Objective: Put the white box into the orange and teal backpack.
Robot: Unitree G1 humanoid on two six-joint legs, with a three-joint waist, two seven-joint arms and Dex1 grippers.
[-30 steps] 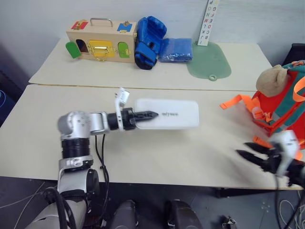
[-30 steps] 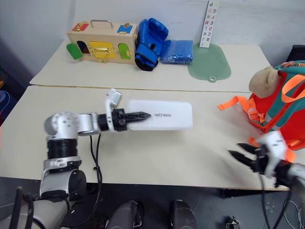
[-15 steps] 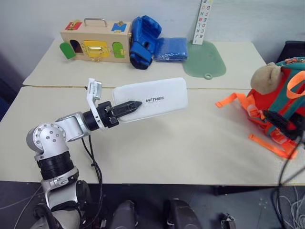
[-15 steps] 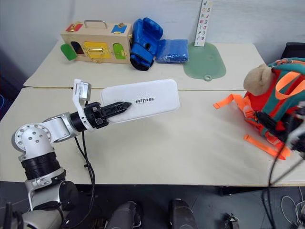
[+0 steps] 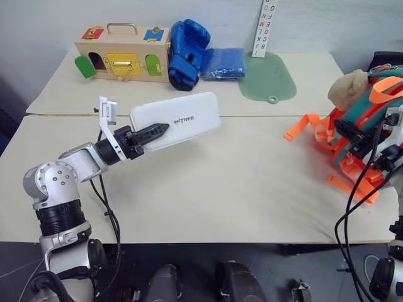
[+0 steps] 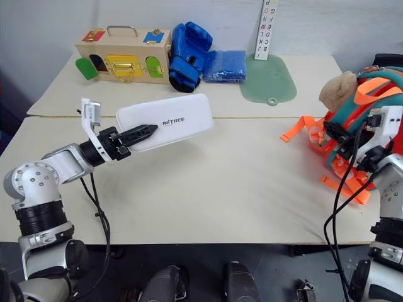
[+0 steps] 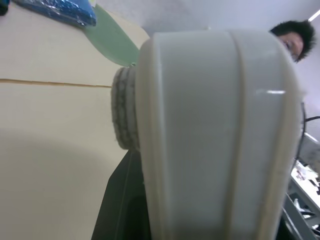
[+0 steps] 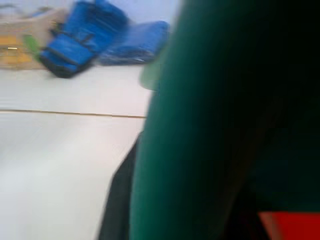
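Head stereo pair downward; wrist views close-up.

"INITREE" is printed in small dark letters on the top of the white box (image 5: 176, 119). Coloured letters are stacked on the white upright strip (image 5: 261, 28), too small to be read reliably.

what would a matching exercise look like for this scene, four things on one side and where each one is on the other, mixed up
Things:
1. white box
2. orange and teal backpack
3. blue boxing glove
4. wooden box with coloured latches

Places:
A. at the right edge of the near table, with the right gripper against it
B. at the left end of the far table
C. held up off the near table in the left gripper
D. on the far table, between the wooden box and a blue packet

Pairs: 1-C, 2-A, 3-D, 4-B
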